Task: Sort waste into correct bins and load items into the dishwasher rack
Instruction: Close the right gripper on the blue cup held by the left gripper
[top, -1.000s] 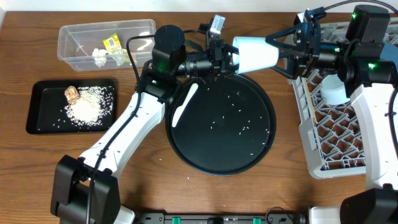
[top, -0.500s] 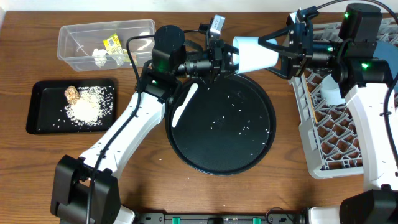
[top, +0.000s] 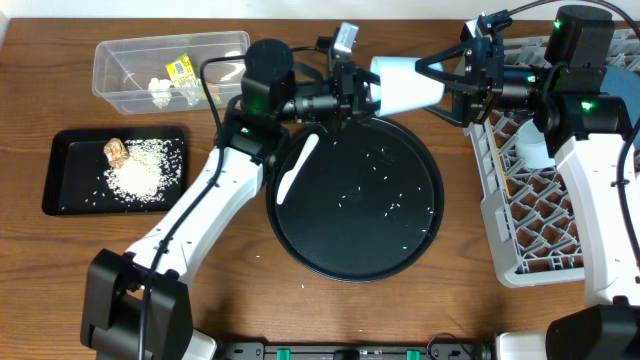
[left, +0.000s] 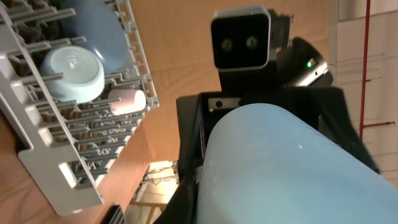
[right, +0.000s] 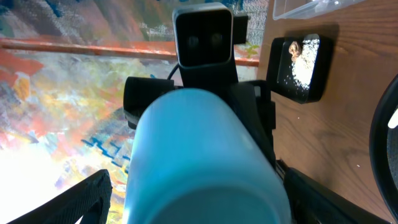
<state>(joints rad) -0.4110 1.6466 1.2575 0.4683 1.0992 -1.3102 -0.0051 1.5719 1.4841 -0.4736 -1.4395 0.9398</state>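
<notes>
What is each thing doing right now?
White bowl with pale-blue outside: held aloft by left fingers.
Right fingers: open around bowl.
Clear plastic rectangular tub: holds yellow-green wrapper, white tissue.
Shallow black rectangular tray: holds rice, brown lump.
Round black tray: dotted with grains.
Grey plastic rack: holds light-blue cup, pink cup.

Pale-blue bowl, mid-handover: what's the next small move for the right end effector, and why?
Probably close the right end effector on the pale-blue bowl. The left end effector grips one end, holding it sideways above the round black tray. The right fingers are open and straddle the other end. The left one should let go only after that.
</notes>
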